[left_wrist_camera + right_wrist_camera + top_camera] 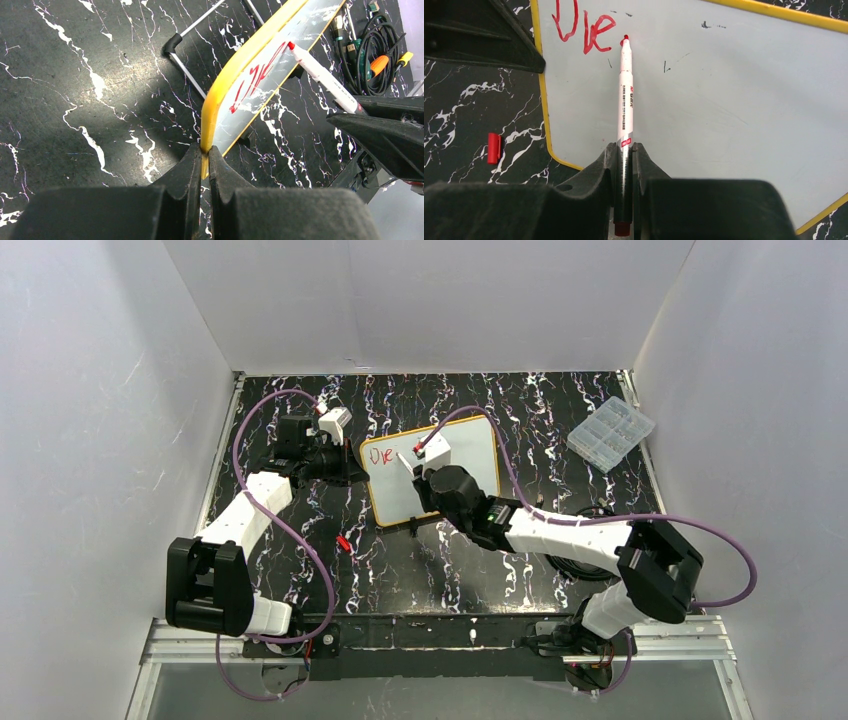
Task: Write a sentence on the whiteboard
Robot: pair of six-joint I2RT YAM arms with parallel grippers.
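If tilted, whiteboard [240,65] between left jaws.

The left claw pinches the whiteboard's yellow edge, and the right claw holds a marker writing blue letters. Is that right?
Not quite: the letters are red, not blue, as the right wrist view shows. The left claw does pinch the yellow edge of the whiteboard, and the right claw holds the marker.

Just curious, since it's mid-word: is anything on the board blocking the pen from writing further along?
Nothing visible. The marker tip sits just right of the red letters, and the whiteboard beyond is bare except faint smudges.
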